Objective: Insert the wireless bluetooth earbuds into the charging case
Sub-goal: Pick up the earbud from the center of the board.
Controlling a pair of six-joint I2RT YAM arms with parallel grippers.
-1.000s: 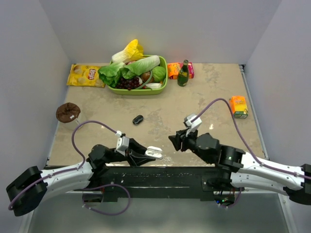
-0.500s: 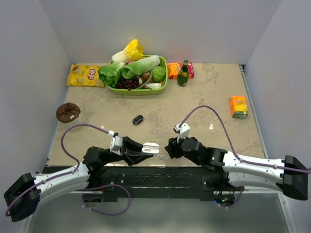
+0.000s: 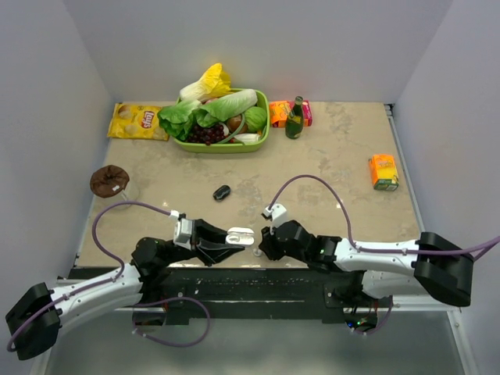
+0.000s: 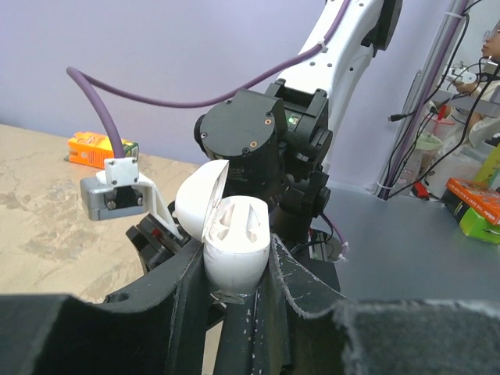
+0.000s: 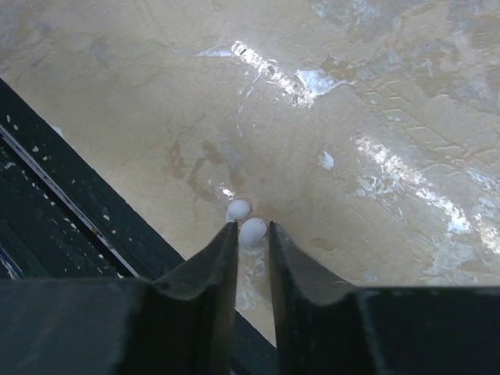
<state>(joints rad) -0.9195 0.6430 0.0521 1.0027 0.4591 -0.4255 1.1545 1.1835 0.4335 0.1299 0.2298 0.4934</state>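
My left gripper (image 3: 237,237) is shut on a white oval charging case (image 4: 232,238), held off the table with its lid (image 4: 197,201) swung open and two empty sockets showing. Two whitish earbuds (image 5: 238,209) lie side by side on the table by its near edge. My right gripper (image 5: 252,226) is down at the table, narrowly open, with one bud (image 5: 253,232) between its fingertips and the other just beyond its left finger. In the top view the right gripper (image 3: 260,248) is just right of the case (image 3: 241,234). No black buds show.
A small black oval case (image 3: 222,192) lies mid-table. At the back are a green basket (image 3: 262,139) of vegetables, a yellow chips bag (image 3: 138,121), a dark bottle (image 3: 294,117) and an orange packet (image 3: 279,114). An orange carton (image 3: 383,172) stands right, a brown lump (image 3: 108,180) left. The black table-edge strip (image 5: 62,195) runs beside the buds.
My right arm has swung left and down towards the near edge, bringing its fingers to the two whitish buds. My left gripper has drawn back slightly left, still holding the open case.
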